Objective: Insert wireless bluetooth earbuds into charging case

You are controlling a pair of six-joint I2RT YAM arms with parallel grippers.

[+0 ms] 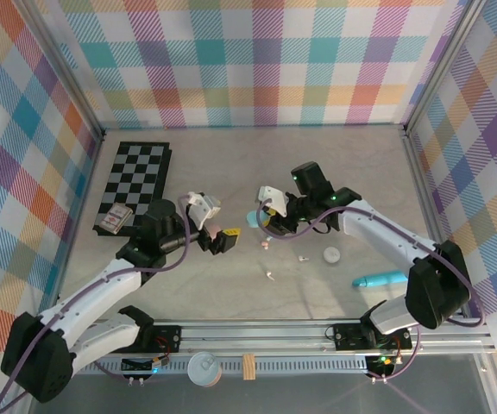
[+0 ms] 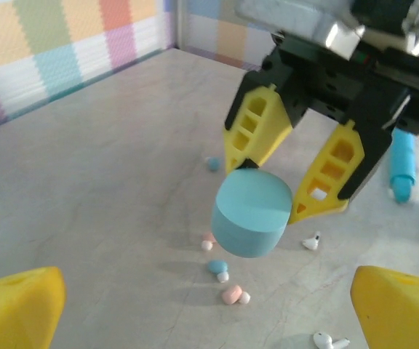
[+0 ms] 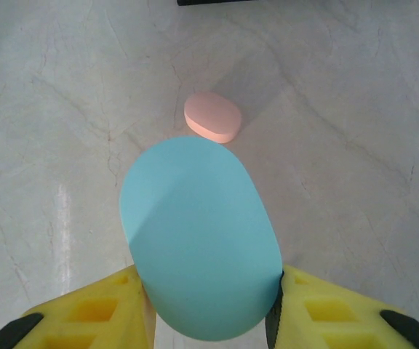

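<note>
From above, the far half of the desk lay bare up to the checked walls. A checkerboard sat along its left edge. The left claw and right claw faced each other near mid-desk with a narrow gap between them. The right claw held a blue case. The earbuds were scattered on open surface just nearer than the two claws. A white case sat to their right, and a turquoise tube lay beyond it toward the right wall.

In the left wrist view, the left claw stood spread wide and gripped nothing. Ahead of it, the right claw pinched the blue case by its sides, lifted clear of the desk. Pink, blue and white earbuds lay loose beneath and around the case, apart from one another. The tube lay well off to the right.

In the right wrist view, the right claw was clamped on the blue case at its near end. A pink case rested flat just past the far rim, with bare desk on all sides.
</note>
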